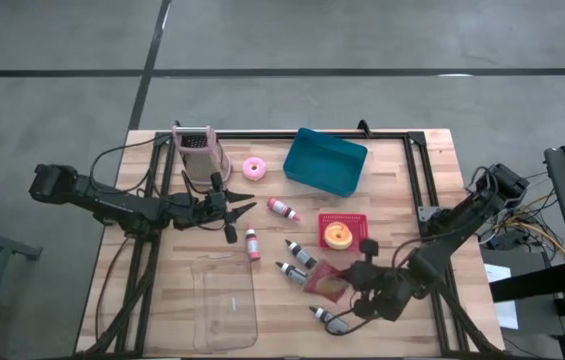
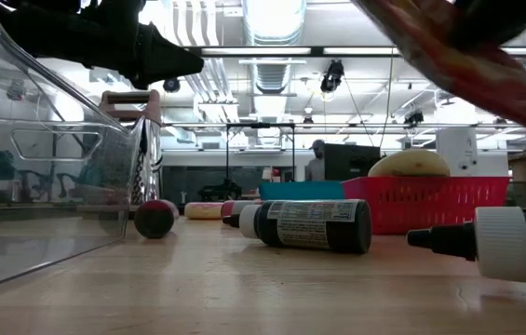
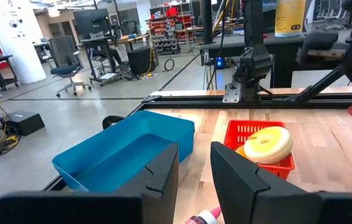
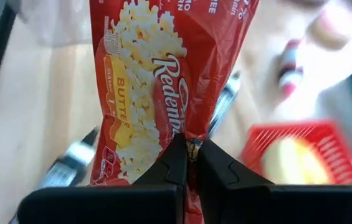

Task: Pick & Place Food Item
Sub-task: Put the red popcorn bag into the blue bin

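A red microwave-popcorn bag (image 4: 157, 81) hangs above the table's near right part (image 1: 326, 283), with my right gripper (image 4: 191, 152) shut on it. In the low view the bag (image 2: 467, 56) slants across the top right, clear of the tabletop. My left gripper (image 1: 242, 208) hovers level over the left-middle of the table and points toward the blue bin (image 3: 123, 152). Its fingers (image 3: 194, 162) are open with nothing between them. A yellow ring-shaped pastry (image 3: 266, 143) lies in a small red basket (image 1: 343, 232). My right gripper pinches the popcorn bag at a creased part near its lower end (image 4: 190, 132) between its two fingers. The fingers slant downward, and the bag stretches away from them. It is lifted clear of the table and tilted.
Several small dark bottles with white caps (image 2: 309, 223) (image 1: 299, 253) lie around the bag. A clear plastic tub (image 1: 225, 300) sits near the front edge. A pink donut (image 1: 254, 168) and a pink-framed grater (image 1: 198, 150) stand at the back.
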{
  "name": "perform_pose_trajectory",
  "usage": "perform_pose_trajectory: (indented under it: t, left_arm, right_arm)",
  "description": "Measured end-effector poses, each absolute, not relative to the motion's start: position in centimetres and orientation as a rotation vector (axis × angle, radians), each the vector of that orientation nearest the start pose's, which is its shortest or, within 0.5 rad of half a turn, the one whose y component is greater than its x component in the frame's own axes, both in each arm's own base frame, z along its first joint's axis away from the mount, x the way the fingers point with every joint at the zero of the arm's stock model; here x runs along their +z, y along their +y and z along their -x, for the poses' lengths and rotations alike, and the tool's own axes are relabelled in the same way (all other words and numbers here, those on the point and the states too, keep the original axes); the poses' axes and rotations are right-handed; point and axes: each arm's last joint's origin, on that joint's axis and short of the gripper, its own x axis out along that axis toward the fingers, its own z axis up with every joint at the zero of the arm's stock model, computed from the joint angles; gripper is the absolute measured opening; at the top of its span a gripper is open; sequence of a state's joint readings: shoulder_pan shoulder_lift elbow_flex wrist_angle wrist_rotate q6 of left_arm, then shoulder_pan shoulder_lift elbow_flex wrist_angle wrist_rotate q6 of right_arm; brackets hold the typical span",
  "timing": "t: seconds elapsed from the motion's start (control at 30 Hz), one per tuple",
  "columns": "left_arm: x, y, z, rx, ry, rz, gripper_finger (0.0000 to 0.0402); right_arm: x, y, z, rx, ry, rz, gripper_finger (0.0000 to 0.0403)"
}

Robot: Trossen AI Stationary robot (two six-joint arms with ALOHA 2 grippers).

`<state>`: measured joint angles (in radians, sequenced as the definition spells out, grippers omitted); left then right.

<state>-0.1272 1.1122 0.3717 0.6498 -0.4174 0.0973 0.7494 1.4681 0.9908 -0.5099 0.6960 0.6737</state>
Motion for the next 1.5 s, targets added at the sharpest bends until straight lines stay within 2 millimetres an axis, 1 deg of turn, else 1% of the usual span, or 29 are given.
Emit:
perform_pose_trajectory:
  t: [0.13,0.3,0.43,0.57,0.77,0.9,1.0,1.23,1.4,1.5]
  left_arm:
    - [21.1,-1.6,-21.8,0.285,0.101,-0.121,0.0097]
    - [21.1,-1.6,-21.8,0.283,0.101,-0.121,0.0097]
    - [21.1,-1.6,-21.8,0.284,0.098,-0.12,0.0097]
    - [21.1,-1.6,-21.8,0.284,0.099,-0.12,0.0097]
    - [21.0,-1.6,-21.8,0.279,0.104,-0.121,0.0097]
    - [21.0,-1.7,-21.8,0.268,0.109,-0.122,0.0097]
    - [21.0,-1.7,-21.8,0.246,0.109,-0.12,0.0097]
    - [20.2,-1.7,-21.5,0.232,0.13,-0.121,0.0097]
    - [20.0,-1.7,-21.4,0.231,0.135,-0.12,0.0097]
    - [20.0,-1.7,-21.4,0.23,0.132,-0.119,0.0097]
  right_arm:
    - [23.7,17.8,-23.2,-0.219,0.623,0.089,0.0008]
    - [24.1,16.7,-24.7,-0.174,0.516,0.142,0.0008]
    - [24.7,15.5,-26.2,-0.094,0.429,0.172,0.0008]
    - [25.0,13.6,-27.7,-0.032,0.35,0.211,0.0008]
    - [24.7,9.6,-29.5,0.018,0.25,0.231,0.0008]
    - [24.3,6.5,-30.1,0.015,0.179,0.234,0.0008]
    - [23.9,4.2,-30.3,-0.006,0.167,0.245,0.0008]
    - [22.6,-1.3,-29.9,-0.12,0.196,0.238,0.0008]
    - [22.0,-4.6,-29.3,-0.207,0.226,0.235,0.0008]
    - [21.8,-6.1,-29.0,-0.234,0.238,0.222,0.0008]
